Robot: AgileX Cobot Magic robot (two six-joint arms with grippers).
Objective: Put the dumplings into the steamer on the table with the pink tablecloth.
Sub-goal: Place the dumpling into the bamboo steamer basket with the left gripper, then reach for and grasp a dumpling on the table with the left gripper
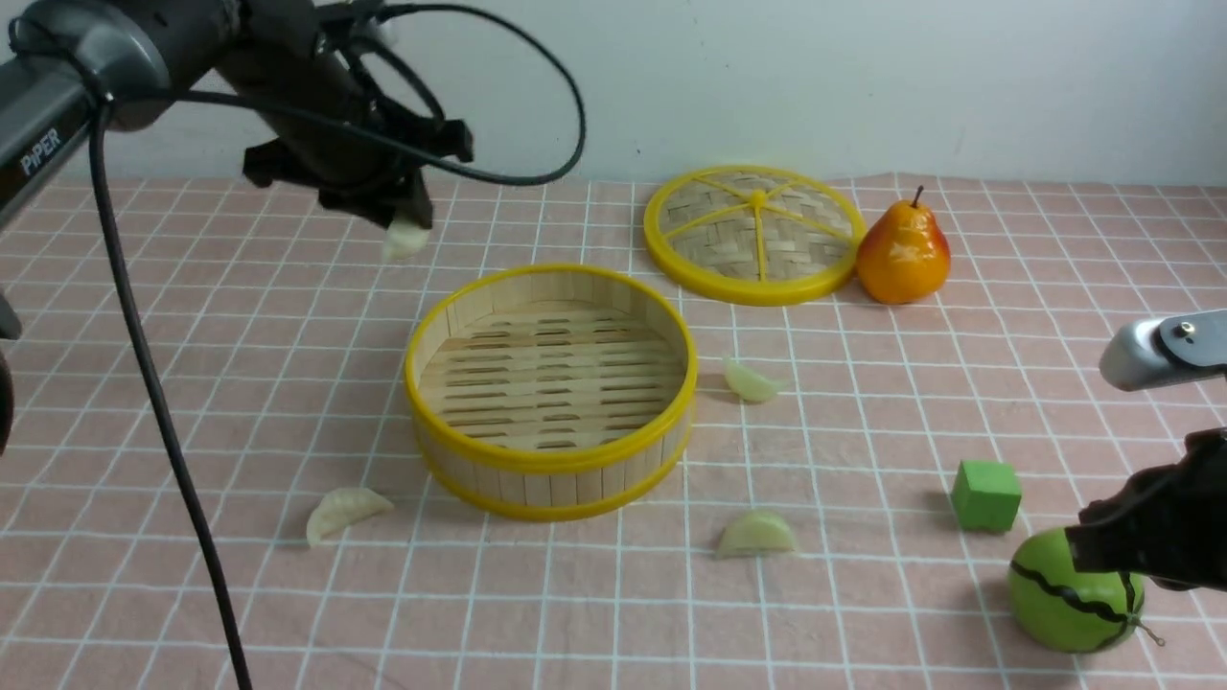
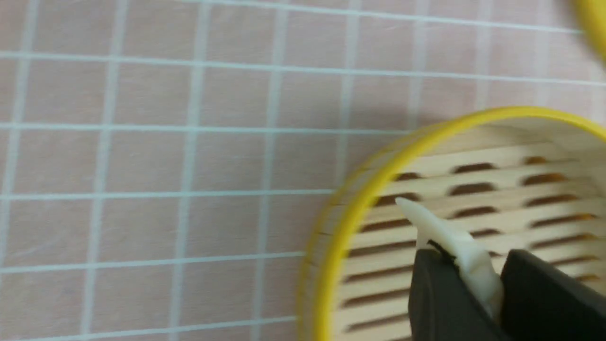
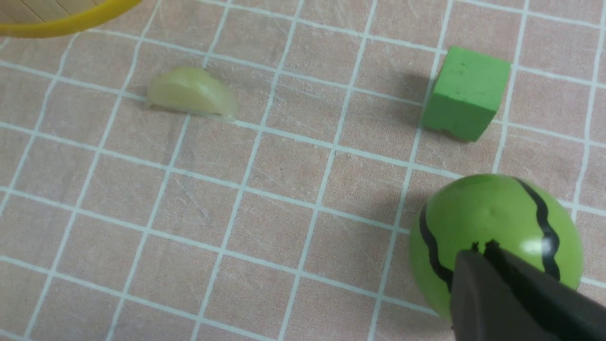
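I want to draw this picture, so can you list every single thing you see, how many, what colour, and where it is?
dumplings: four, pale cream-green; one held up in the air, three on the cloth, right of the steamer, front right and front left
steamer: one, bamboo with yellow rims; middle, empty
lid: one, woven with yellow rim; flat behind the steamer, to the right
pear: one, orange-yellow; right beside the lid
cube: one, green; front right
ball: one, green with black stripes; front right corner
tablecloth: one, pink with white grid; under everything
left gripper: black; shut on a dumpling
right gripper: black; shut, by the ball
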